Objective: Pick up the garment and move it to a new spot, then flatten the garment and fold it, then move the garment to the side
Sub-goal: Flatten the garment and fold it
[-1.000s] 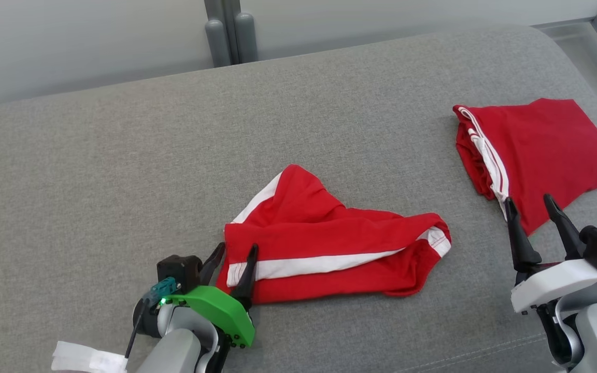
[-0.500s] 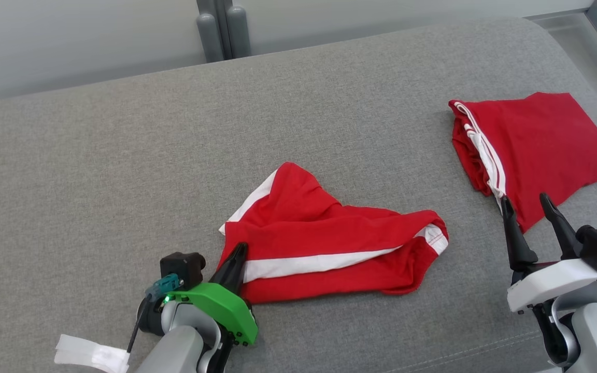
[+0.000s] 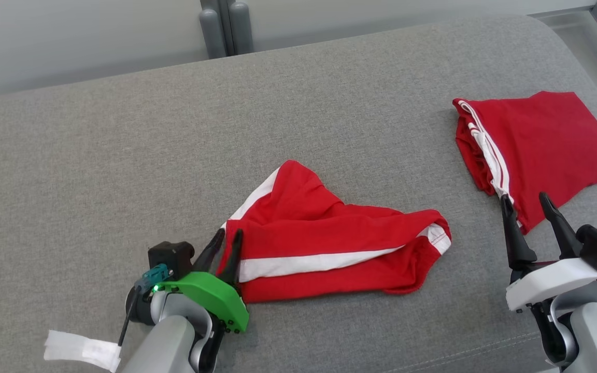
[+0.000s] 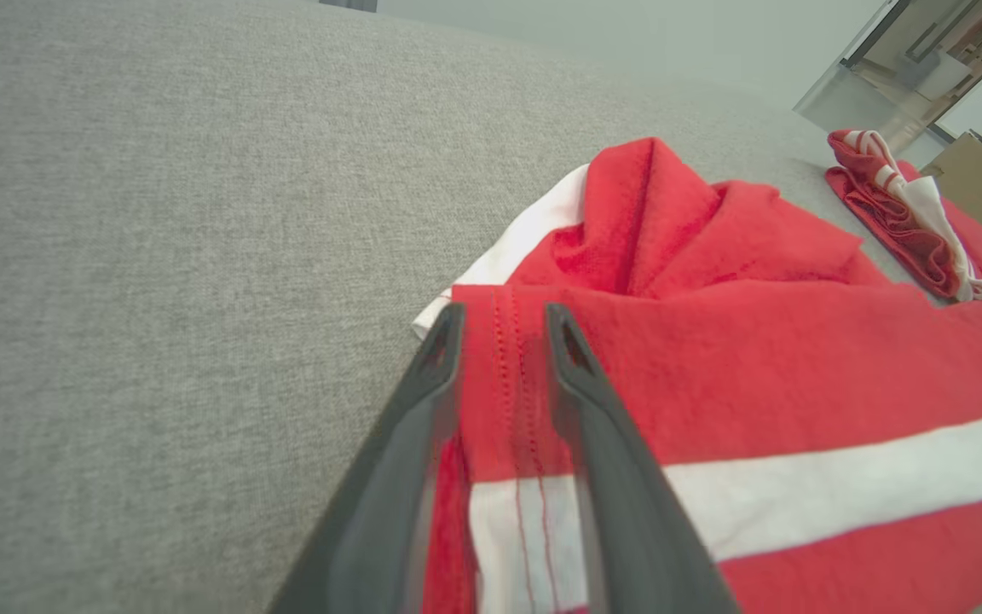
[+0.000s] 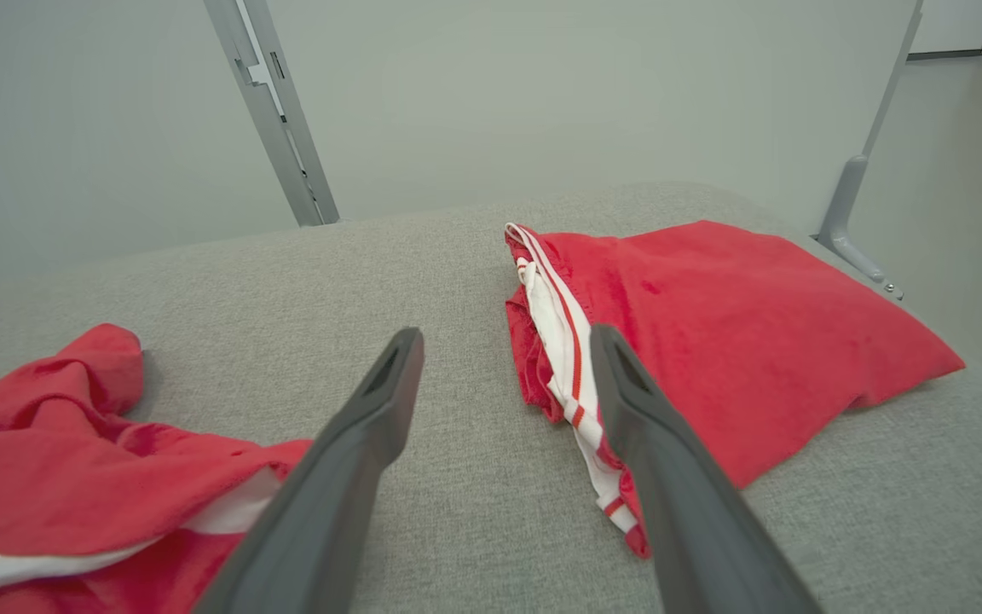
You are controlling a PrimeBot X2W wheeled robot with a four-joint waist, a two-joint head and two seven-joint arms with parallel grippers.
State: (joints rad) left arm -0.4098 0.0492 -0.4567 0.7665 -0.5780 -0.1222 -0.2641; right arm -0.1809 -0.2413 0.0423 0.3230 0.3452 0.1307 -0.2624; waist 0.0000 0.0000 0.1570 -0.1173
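A crumpled red garment (image 3: 329, 243) with a white stripe lies mid-sofa, also seen in the left wrist view as the garment (image 4: 755, 358). My left gripper (image 3: 227, 234) sits at its left hem. The left gripper (image 4: 501, 317) has its fingers a narrow gap apart, and the stitched hem lies flat between them, so it is open. Over bare cushion at the lower right, my right gripper (image 3: 525, 201) is open and holds nothing. The right gripper (image 5: 504, 341) points toward a second red garment.
A second red garment (image 3: 537, 140), folded with white stripes at its left edge, lies at the sofa's right end just beyond my right fingertips. The grey sofa (image 3: 122, 155) is broad. A grey post (image 3: 226, 26) stands behind it, and a white tag (image 3: 81, 349) hangs by my left arm.
The left fingers went from wide apart around the hem, to closed together, to a narrow gap now, and the gripper shifted slightly left. The right gripper stayed still. The head camera drifted a little.
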